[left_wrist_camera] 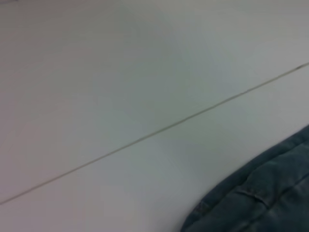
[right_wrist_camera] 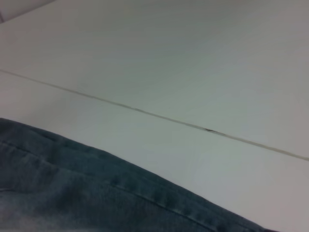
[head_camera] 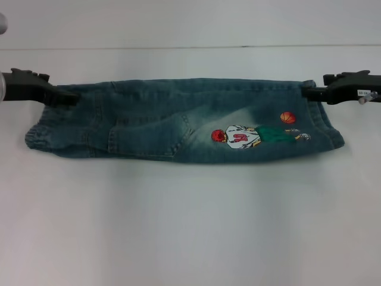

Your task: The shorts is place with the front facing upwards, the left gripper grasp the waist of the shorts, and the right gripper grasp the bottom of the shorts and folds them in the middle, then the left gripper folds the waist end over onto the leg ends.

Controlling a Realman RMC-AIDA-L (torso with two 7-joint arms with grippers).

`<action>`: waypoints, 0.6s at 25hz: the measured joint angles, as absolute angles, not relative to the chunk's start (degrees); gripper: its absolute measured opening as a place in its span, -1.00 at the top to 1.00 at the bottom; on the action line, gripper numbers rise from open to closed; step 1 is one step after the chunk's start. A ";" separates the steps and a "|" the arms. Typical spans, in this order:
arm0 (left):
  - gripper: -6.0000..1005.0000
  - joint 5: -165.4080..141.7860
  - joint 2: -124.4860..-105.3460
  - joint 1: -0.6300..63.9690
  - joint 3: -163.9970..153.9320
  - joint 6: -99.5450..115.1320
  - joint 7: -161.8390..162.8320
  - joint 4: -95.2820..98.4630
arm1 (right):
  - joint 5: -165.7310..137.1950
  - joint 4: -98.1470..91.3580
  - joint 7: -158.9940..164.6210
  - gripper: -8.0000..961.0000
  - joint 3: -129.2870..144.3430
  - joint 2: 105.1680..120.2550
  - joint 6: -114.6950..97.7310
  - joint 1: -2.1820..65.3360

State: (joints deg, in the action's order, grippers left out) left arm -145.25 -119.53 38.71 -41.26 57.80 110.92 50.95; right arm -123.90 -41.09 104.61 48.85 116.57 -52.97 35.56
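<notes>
The blue denim shorts lie on the white table, folded lengthwise into one long band. The gathered waist is at the left end. The bottom of the shorts, with its leg ends, is at the right end. A cartoon basketball-player print faces up right of centre. My left gripper is open at the far corner at the waist end. My right gripper is open at the far corner at the hem end. The far edge runs straight between them. Each wrist view shows only denim and table.
The white table spreads wide in front of the shorts. A thin seam line crosses the surface behind them and also appears in both wrist views.
</notes>
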 joint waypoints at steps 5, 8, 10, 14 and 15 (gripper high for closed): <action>-0.74 -148.02 -119.69 39.08 -40.93 57.06 112.46 51.53 | -123.94 -43.09 104.44 -0.47 48.86 117.43 -53.03 34.55; -0.74 -147.33 -119.85 37.98 -40.51 56.85 113.40 53.55 | -123.73 -45.27 104.54 -0.47 48.77 117.89 -53.85 33.42; -0.74 -146.18 -120.06 36.77 -39.91 57.30 113.78 55.65 | -123.61 -48.53 104.50 -0.47 48.29 118.81 -55.54 32.05; -0.74 -140.82 -120.15 33.46 -38.84 60.07 113.77 58.75 | -122.88 -51.41 104.10 -0.45 48.05 119.53 -57.19 30.64; -0.74 -138.68 -119.91 32.47 -38.24 61.31 113.59 59.01 | -120.56 -51.77 102.46 -0.44 47.95 119.61 -58.40 29.83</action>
State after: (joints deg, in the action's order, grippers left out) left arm -138.68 -119.91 32.47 -38.24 61.31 113.59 59.01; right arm -120.56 -51.77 102.46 47.95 119.61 -58.40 29.83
